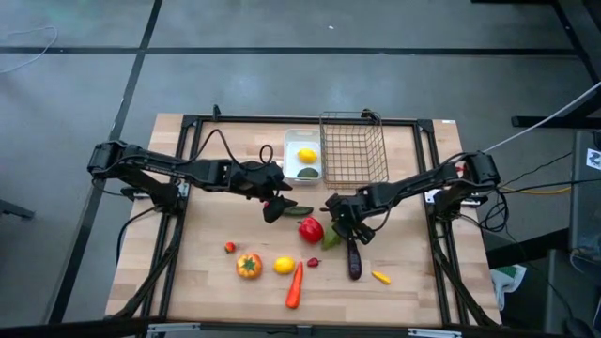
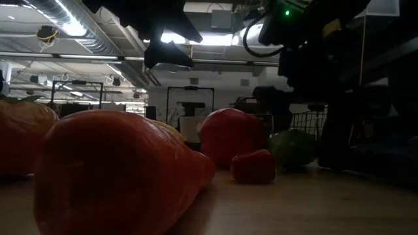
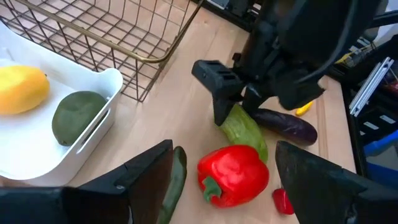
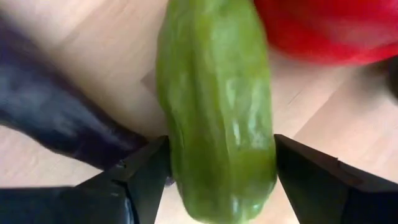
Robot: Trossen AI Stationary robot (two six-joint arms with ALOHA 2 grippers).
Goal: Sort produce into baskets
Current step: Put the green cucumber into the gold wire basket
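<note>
The right gripper (image 4: 214, 177) stands wide, fingers straddling the glossy green toy cucumber (image 4: 217, 106), which lies on the wooden table (image 1: 413, 282) between the shiny red toy pepper (image 3: 234, 174) and the dark purple toy eggplant (image 3: 286, 124). It looks light, rigid and slick (probably hollow plastic), so a mid-body pinch suits. The left gripper (image 3: 227, 180) hovers open, empty, near the pepper.

Blurred carrot (image 2: 117, 173) before red pepper (image 2: 233, 137)

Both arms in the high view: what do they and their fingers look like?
The left arm and right arm are black and slim-jointed, with black cables looping along them. Each ends in two flat, dark wedge-shaped fingers. A green indicator light glows on one arm in the low view.
</note>
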